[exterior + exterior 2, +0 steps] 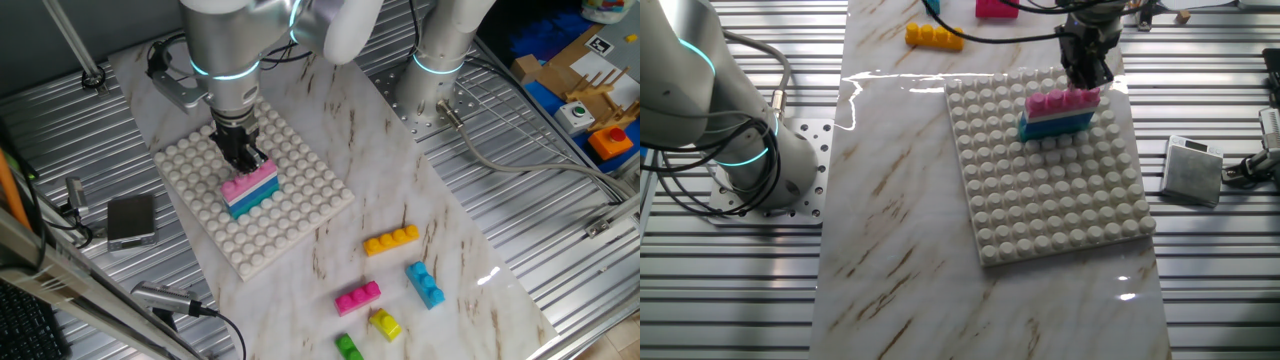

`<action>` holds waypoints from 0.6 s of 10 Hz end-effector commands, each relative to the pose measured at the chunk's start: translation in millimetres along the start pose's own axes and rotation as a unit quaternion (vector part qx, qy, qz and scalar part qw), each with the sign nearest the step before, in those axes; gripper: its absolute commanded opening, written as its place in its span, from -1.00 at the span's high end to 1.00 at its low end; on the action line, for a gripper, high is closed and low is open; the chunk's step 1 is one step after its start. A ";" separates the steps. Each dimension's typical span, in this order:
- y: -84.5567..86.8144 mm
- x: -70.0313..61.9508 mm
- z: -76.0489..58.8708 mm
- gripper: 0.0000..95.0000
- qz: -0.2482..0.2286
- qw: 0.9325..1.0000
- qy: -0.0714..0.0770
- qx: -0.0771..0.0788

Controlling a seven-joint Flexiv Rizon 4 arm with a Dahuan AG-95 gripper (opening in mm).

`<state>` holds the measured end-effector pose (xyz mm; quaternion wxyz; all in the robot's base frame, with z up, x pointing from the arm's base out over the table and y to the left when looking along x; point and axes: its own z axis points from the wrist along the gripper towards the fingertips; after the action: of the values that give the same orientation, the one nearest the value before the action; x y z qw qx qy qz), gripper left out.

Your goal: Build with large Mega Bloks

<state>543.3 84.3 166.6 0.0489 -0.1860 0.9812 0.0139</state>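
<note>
One fixed view: gripper (247, 157) down on pink brick (250, 183), fingers close together at its back edge, pinching or only touching hard to tell. Pink on white on blue on teal, a stack (252, 194) on baseplate (300, 215). Off to the side: orange brick (391, 241), magenta brick (358, 297), blue brick (425, 284).

The other fixed view: gripper (1087, 70) touching pink brick (1064, 101) from above.

Our single arm (225, 40) reaches down over the table, its silver wrist ringed by a glowing cyan band, and the base column (440, 50) stands behind it with a cyan band of its own. We see the black gripper (243, 155) pointing straight down, its two fingers (1087, 68) set close together, though we cannot tell whether they grip anything.
</note>
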 end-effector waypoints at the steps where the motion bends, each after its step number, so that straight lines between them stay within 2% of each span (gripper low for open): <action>1: 2.4 5.8 0.7 1.00 -0.004 1.000 0.001 -0.002; 3: 4.1 13.7 8.7 1.00 -0.010 1.000 0.002 0.001; 6: 3.4 14.1 13.4 1.00 -0.012 1.000 0.000 0.002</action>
<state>530.0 83.2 157.6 0.0495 -0.1977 0.9789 0.0117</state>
